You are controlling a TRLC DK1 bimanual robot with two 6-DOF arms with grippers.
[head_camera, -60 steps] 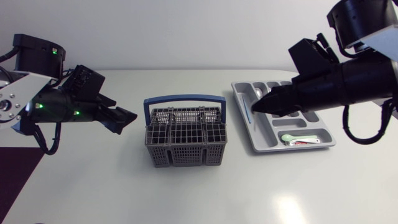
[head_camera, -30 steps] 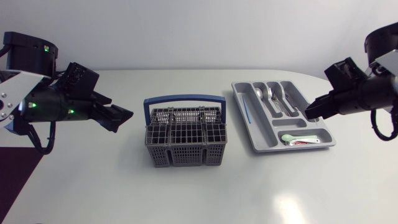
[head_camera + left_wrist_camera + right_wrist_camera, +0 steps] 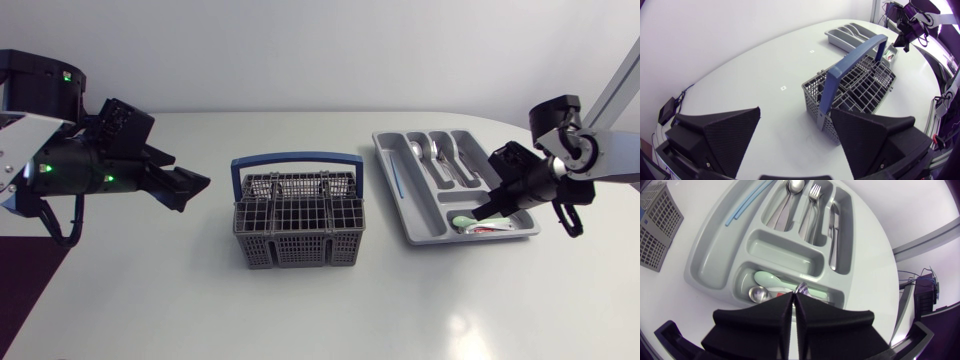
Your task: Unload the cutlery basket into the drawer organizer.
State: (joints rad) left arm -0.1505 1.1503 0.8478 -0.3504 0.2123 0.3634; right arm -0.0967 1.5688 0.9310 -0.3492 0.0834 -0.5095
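Note:
The grey cutlery basket [image 3: 297,228] with its blue handle [image 3: 296,160] stands mid-table; its contents are too dark to make out. The grey drawer organizer [image 3: 418,230] lies to its right, with spoons [image 3: 790,200], forks [image 3: 812,205] and a knife [image 3: 834,235] in the long slots. A green spoon [image 3: 771,280] lies in the cross compartment. My right gripper [image 3: 490,208] hangs shut over that compartment with nothing between its fingers [image 3: 780,311]. My left gripper [image 3: 187,188] stands open left of the basket [image 3: 850,90], apart from it.
Two thin blue sticks lie in the organizer's long slot nearest the basket. Bare white tabletop [image 3: 300,310] stretches in front of the basket and the organizer. The table's rounded edge runs just behind the organizer.
My right arm has drawn back to the right, from over the organizer's left slots to its right front compartment. The left arm has shifted slightly left.

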